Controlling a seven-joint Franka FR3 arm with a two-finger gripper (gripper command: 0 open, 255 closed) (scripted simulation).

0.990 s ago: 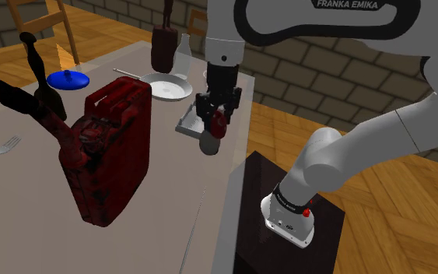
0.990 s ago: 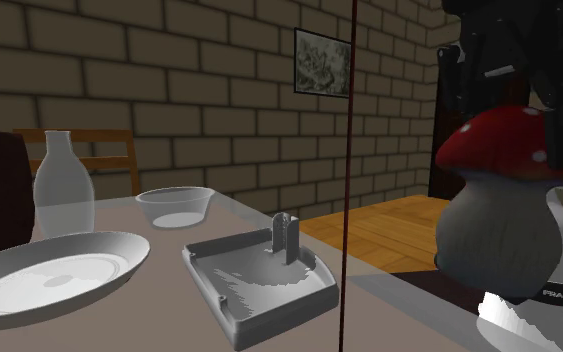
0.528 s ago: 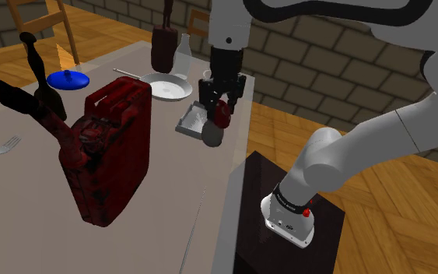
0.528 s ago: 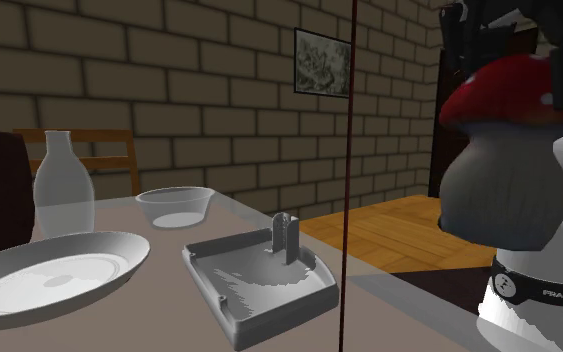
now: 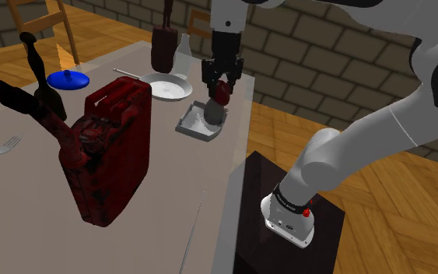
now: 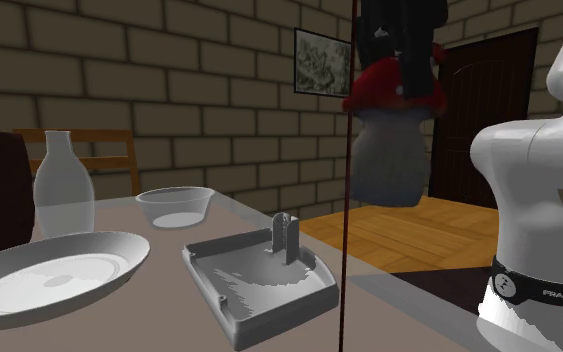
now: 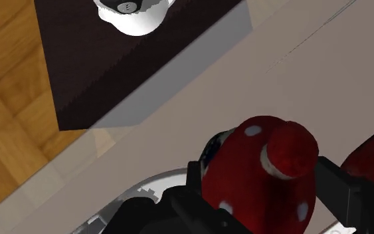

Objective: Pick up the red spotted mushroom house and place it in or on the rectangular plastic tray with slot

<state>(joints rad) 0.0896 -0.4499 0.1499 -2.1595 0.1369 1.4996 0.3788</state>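
**Status: mushroom house held in the air near the tray**

**Hand.** The hand [image 5: 222, 81] is closed on the mushroom house [image 5: 217, 105]. It grips the red, white-spotted cap, and the grey body hangs below. In the wrist view, the black fingers [image 7: 341, 191] press against opposite sides of the cap, one on each side.

**Mushroom house.** It is off the surface [image 5: 178, 194] and touches nothing except the hand. In the shoulder view, its grey body overlaps the outline of the tray [image 5: 196, 124] on the side nearest the surface edge. In the second exterior view, the mushroom house [image 6: 394, 140] hangs higher than the tray [image 6: 259, 278] and to that view's right of it. The pictures do not show whether it is directly over the tray floor or just beside the rim.

**Tray.** The tray is grey and rectangular with a raised rim. It lies flat on the surface, and a short upright post [image 6: 287, 238] stands at one side. Nothing else rests in it.

**Items around the tray.**
- A white plate [image 6: 54, 268] lies just beside the tray.
- A clear bowl [image 6: 175, 206] and a clear bottle [image 6: 62, 185] stand behind the tray, apart from it.
- A red fuel can [image 5: 110, 156] stands well apart from the tray.
- The stand [image 5: 265, 194] is below the surface edge, near the tray.
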